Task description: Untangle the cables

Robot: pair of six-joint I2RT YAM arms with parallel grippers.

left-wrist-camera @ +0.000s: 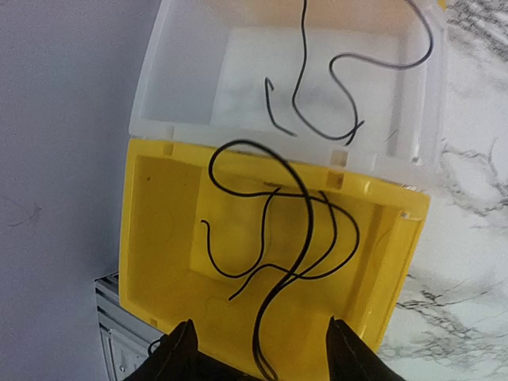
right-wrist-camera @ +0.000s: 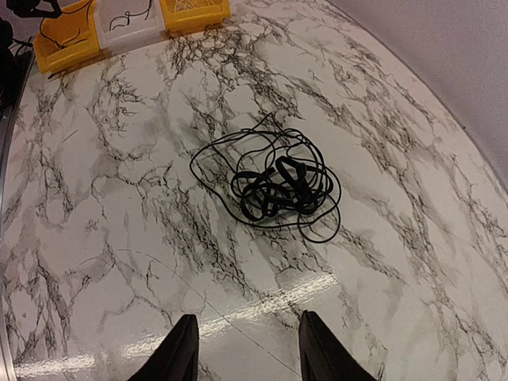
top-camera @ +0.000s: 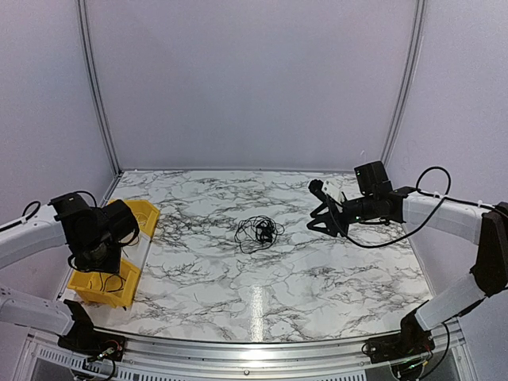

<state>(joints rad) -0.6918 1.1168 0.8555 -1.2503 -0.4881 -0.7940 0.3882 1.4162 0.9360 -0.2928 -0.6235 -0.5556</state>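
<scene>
Two sets of jaws stand apart. Left gripper (left-wrist-camera: 262, 327): it hangs over the yellow bin (left-wrist-camera: 155, 238). One loose black cable (left-wrist-camera: 308, 222) passes between the jaws, unclamped, and coils in the bin just ahead of them. Beyond, a white bin (left-wrist-camera: 182, 87) holds another strand (left-wrist-camera: 295, 95). Right gripper (right-wrist-camera: 248, 319): empty. The tangled cables (right-wrist-camera: 278, 190) lie on the marble table (right-wrist-camera: 103, 238) straight ahead of its jaws, well apart.

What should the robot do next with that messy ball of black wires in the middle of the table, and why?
Probably lower the right gripper to the tangled bunch and pinch one loose outer loop. Its jaws are open and empty, hovering above the table short of the bunch, which lies untouched. The left gripper is open over the yellow bin, where a separate wire lies.
</scene>
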